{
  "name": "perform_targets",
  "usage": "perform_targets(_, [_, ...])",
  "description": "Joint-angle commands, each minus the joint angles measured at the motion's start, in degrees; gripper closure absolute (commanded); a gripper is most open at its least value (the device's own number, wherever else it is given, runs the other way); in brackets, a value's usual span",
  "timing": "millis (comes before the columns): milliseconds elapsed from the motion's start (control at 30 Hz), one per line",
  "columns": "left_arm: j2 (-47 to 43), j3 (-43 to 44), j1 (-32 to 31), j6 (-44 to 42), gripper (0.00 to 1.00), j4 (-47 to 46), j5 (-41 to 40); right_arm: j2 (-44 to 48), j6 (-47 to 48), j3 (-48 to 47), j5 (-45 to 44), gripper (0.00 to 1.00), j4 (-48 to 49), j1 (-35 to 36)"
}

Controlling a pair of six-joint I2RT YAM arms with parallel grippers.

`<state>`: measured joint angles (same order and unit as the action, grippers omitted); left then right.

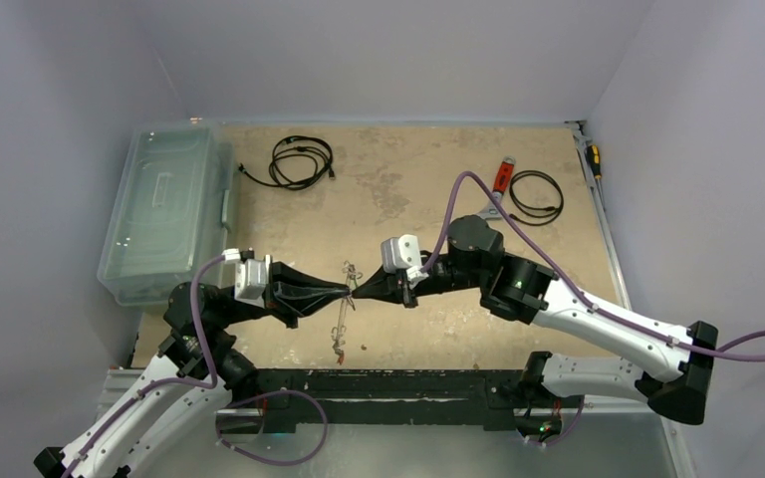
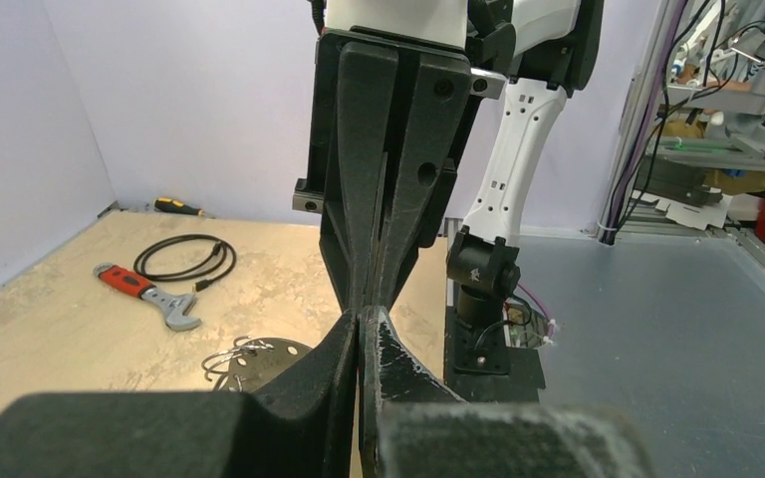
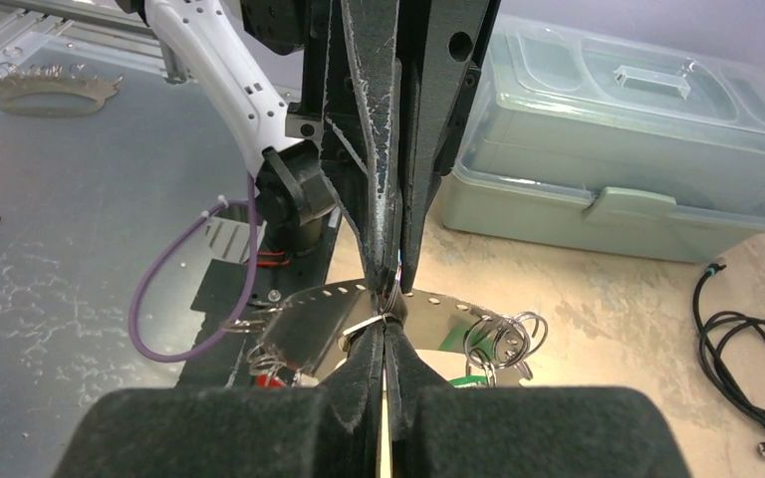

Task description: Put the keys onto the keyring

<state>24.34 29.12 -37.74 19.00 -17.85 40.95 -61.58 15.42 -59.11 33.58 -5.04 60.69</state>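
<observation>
Keyring [image 3: 329, 302] is up in the air, over the middle of the counter, and I am seeing it as a thin flat grey band with a row of small holes. I am holding it from both sides. The left end effector [image 1: 347, 291] is pinching the band with its fingers pressed together, and the right end effector [image 1: 359, 291] is meeting it tip to tip, also closed down tight on the keyring just beside the left one's grip. Small wire rings [image 3: 506, 339] are dangling from the band at its far and near ends, and the keys [image 3: 470, 379] are hanging below it, one showing a green head and another a red one. A clear plastic box [image 1: 164, 209] is sitting along the left edge. One coiled black cable [image 1: 302, 161] is lying by the far edge. A red-handled wrench [image 1: 501, 179] and a second cable [image 1: 536, 194] are lying near the far right corner, with a screwdriver [image 1: 594, 159] right in that corner.
</observation>
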Motion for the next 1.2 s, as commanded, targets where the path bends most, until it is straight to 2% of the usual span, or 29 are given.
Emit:
perform_targets(0, [-0.43, 0.09, 0.47, 0.42, 1.0, -3.03, -0.52, -0.69, -1.26, -1.69, 1.18, 0.97, 1.76, -0.05])
perform_targets(33, [-0.43, 0.14, 0.49, 0.35, 1.0, -2.99, -0.52, -0.74, -1.27, -1.85, 1.03, 0.94, 1.74, -0.04])
perform_targets(167, [-0.43, 0.13, 0.49, 0.25, 1.0, -2.9, -0.56, -0.25, -1.19, -2.42, -0.29, 0.71, 1.25, -0.04])
perform_targets(300, [-0.52, 0.13, 0.6, 0.2, 1.0, -2.9, -0.65, 1.37, -1.09, -1.41, -0.01, 0.6, 2.88, -0.04])
perform_targets(500, [-0.59, 0.06, 0.82, 0.24, 1.0, -2.98, -1.04, 2.07, -2.72, 0.66, 0.86, 0.59, 7.35, -0.04])
perform_targets(1167, [-2.01, -0.19, 1.09, 0.42, 1.0, -2.5, -2.37, -0.46, -8.43, 3.52, 1.22, 0.68, 16.24, -0.04])
